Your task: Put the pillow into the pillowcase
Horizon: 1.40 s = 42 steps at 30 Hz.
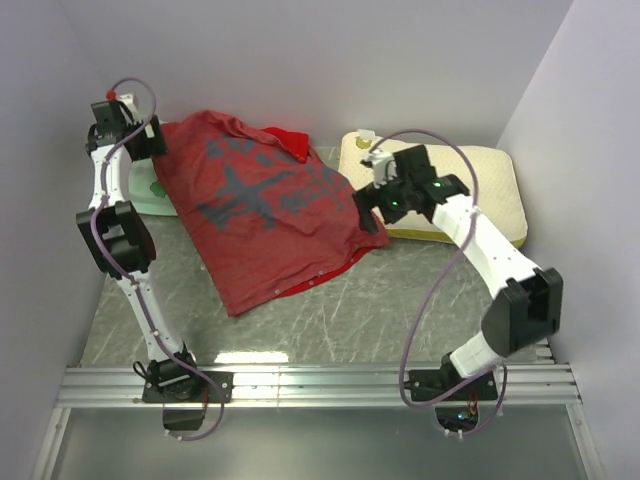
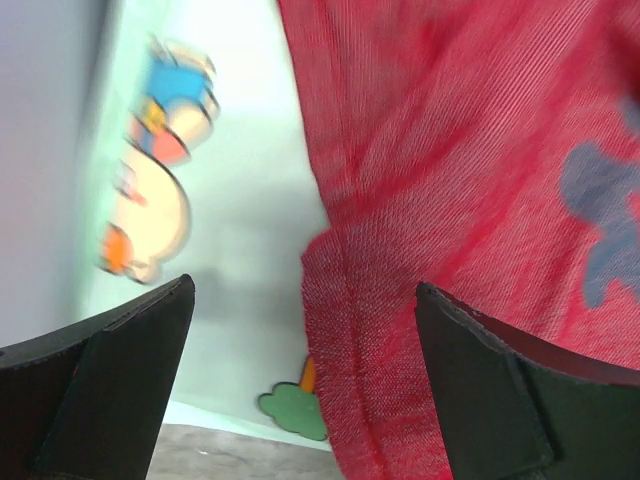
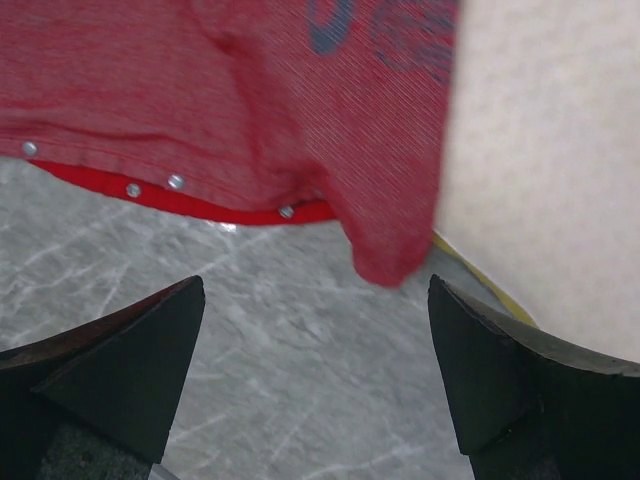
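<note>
The red pillowcase (image 1: 260, 205) lies spread with its dull red, grey-blotched side up, over the back left of the table. The cream pillow (image 1: 485, 185) with a yellow edge band lies at the back right, and one corner of the case rests against it. My left gripper (image 1: 157, 140) hovers open over the case's far left edge. In the left wrist view that hem (image 2: 370, 340) runs between the open left gripper (image 2: 305, 285). My right gripper (image 1: 366, 207) is open above the case's right corner (image 3: 390, 250), beside the pillow (image 3: 550, 150). Nothing is held.
A mint-green pillow (image 1: 150, 192) with cartoon prints (image 2: 160, 180) lies under the pillowcase's left side, against the left wall. Metal snaps (image 3: 176, 182) line the case's open edge. Grey marble tabletop (image 1: 380, 300) lies in front; walls close in left, back and right.
</note>
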Each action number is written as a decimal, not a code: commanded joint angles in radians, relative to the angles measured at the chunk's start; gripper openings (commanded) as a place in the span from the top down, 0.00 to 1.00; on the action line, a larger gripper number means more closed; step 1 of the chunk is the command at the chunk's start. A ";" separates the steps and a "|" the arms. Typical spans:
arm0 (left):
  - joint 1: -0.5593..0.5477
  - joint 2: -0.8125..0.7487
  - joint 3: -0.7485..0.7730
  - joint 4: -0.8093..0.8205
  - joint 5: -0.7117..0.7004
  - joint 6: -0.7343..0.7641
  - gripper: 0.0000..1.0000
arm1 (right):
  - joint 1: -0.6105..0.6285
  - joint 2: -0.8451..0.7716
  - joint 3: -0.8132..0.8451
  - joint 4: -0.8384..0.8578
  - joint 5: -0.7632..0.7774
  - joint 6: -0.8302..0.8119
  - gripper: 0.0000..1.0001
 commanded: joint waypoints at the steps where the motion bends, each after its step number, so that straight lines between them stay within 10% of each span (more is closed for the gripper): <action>1: -0.003 -0.018 -0.027 0.121 0.066 -0.062 0.01 | 0.045 0.090 0.086 -0.009 -0.020 0.018 0.01; 7: 0.008 0.072 -0.013 0.130 0.186 -0.112 0.12 | 0.081 0.161 0.128 -0.017 -0.053 0.028 0.02; 14: 0.040 -0.004 -0.048 0.140 0.229 -0.138 1.00 | 0.091 0.163 0.077 0.008 -0.057 0.025 0.09; 21: 0.175 -0.372 -0.273 -0.030 0.122 0.012 1.00 | 0.091 0.184 0.044 0.037 -0.047 0.041 0.24; 36: 0.420 -1.047 -1.263 -0.190 -0.171 0.523 1.00 | 0.094 0.282 0.057 0.052 -0.074 0.105 0.39; 42: 0.459 -1.069 -1.150 -0.305 0.158 0.622 0.12 | 0.110 0.350 0.094 0.066 -0.077 0.130 0.43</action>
